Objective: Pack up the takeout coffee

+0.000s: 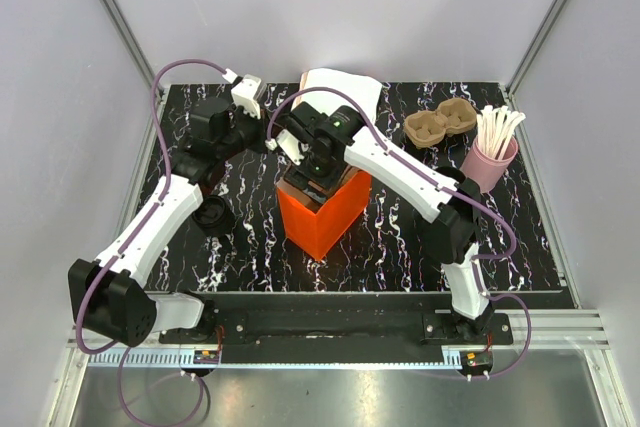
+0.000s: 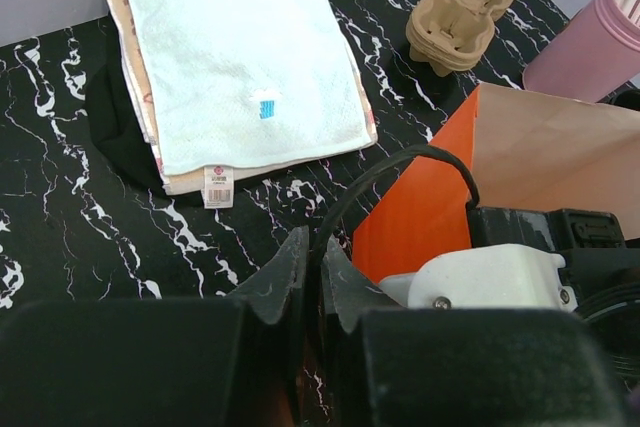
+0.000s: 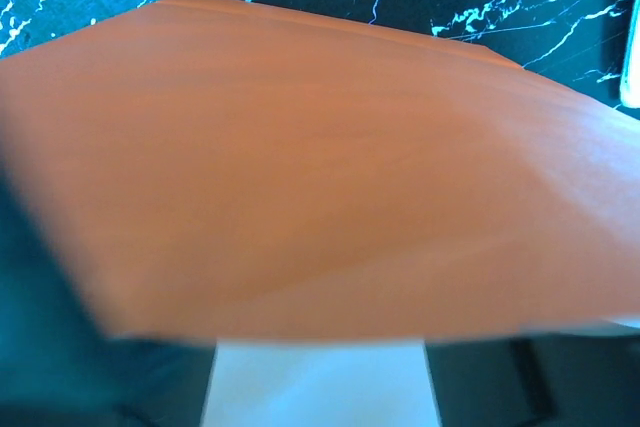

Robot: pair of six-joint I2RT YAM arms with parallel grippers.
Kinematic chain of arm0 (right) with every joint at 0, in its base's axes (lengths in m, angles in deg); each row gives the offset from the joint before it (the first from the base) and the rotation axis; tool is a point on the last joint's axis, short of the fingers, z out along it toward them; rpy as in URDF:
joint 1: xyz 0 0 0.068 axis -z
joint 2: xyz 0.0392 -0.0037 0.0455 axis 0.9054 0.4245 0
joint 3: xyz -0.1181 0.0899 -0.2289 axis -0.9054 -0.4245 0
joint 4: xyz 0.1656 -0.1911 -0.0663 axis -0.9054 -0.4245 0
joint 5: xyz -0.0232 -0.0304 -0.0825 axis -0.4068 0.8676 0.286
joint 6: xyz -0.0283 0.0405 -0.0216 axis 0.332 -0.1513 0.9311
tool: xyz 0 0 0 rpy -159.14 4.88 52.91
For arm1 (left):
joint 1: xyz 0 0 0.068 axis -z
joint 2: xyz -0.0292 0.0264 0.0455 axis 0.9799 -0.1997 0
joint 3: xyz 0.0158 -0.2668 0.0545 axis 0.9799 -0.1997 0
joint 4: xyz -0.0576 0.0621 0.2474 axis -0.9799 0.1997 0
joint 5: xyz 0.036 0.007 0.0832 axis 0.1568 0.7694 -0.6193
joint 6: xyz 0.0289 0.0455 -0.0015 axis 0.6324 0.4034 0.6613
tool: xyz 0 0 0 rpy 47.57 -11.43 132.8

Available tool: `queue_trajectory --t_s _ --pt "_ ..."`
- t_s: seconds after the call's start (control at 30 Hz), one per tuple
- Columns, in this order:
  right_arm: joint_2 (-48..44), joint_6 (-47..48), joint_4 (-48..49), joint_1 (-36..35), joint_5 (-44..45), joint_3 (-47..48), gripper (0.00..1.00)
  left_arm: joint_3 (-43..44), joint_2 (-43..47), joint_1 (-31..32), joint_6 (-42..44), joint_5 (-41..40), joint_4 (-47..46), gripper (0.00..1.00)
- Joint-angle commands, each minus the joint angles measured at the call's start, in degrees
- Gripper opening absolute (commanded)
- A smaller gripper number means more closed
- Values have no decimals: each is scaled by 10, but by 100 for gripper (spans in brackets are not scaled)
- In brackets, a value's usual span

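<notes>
Where the black marbled table [image 1: 400, 247] spreads before our two arms, the orange paper bag [image 1: 325, 217] stands upright at its centre with its mouth open to the ceiling. At one o'clock from the bag lie the folded cup carriers [image 1: 440, 125], with the pink cup [image 1: 488, 162] of white sticks just beside them.

Our left gripper [image 2: 315, 272] sits at eleven o'clock from the bag, clenched on the thin black handle [image 2: 400, 162]. We judge that it holds there to keep the mouth spread and stop the bag tipping.

Our right gripper [image 1: 313, 169] reaches in from three o'clock and hangs at the bag's mouth. Its own camera shows little but blurred orange wall, and though that claw is released, we cannot tell whether it carries anything.

Smallest, the takeout coffee [image 1: 213, 215] stands on the table at nine o'clock from the bag, just beside our left forearm. It is outside the bag, and neither claw touches it.
</notes>
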Motion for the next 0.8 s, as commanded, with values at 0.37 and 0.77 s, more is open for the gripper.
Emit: queue_trajectory --t_s 0.37,0.77 --pt "-72 62 8 -1 4 151 100 -3 9 9 -10 11 -51 10" --pt "-165 122 2 -1 1 151 100 1 12 9 -7 15 -52 14"
